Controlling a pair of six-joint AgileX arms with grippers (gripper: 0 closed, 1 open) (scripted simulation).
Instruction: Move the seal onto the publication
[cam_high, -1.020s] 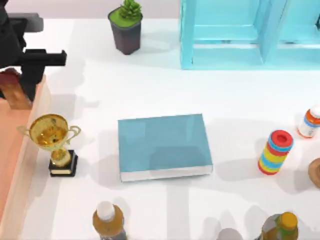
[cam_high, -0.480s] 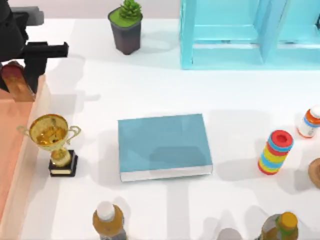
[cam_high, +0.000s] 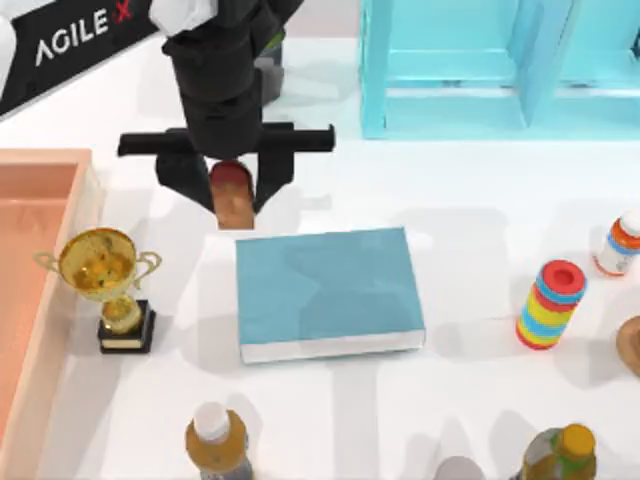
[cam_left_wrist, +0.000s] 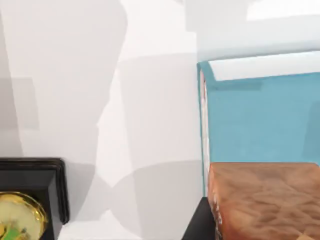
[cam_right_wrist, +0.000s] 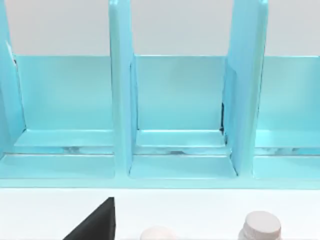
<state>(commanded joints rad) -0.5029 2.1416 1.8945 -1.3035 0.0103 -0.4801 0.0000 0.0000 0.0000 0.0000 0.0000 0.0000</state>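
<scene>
Left gripper (cam_high: 232, 190) grips the seal (cam_high: 233, 198) — beside the publication (cam_high: 325, 287)

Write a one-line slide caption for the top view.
Left gripper carries the seal just short of the book's far-left corner.

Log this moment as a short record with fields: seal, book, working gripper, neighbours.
seal: red-brown stamp, held above the table just beyond the book's far left corner
book: teal hardcover lying flat mid-table, nothing on it
left gripper: shut on the seal, not yet over the cover
neighbours: gold trophy left of the book; striped ring stack to its right
</scene>
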